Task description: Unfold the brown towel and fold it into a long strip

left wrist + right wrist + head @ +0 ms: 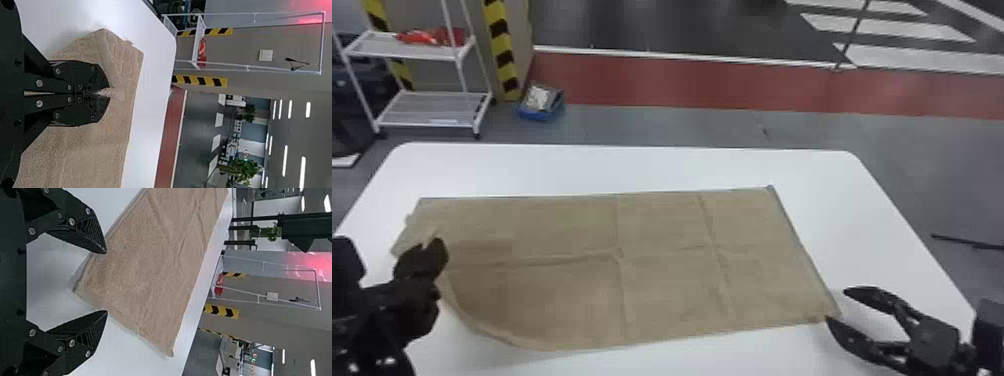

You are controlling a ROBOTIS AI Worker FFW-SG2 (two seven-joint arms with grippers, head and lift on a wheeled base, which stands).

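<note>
Brown towel (662, 270) lies spread across the white table (682, 167), its near-left part lifted, left gripper (109, 93) clamped on it. Right gripper (837, 305) is open at the near-right corner; judged step: straightening, next calling for a corner grasp before folding.

Room to pass over desk (632, 169) along brown towel's (662, 290) far edge and upper right side, way blocked at near right corner by right tool (837, 304), at left by left tool (435, 250) pinching cloth.
</note>
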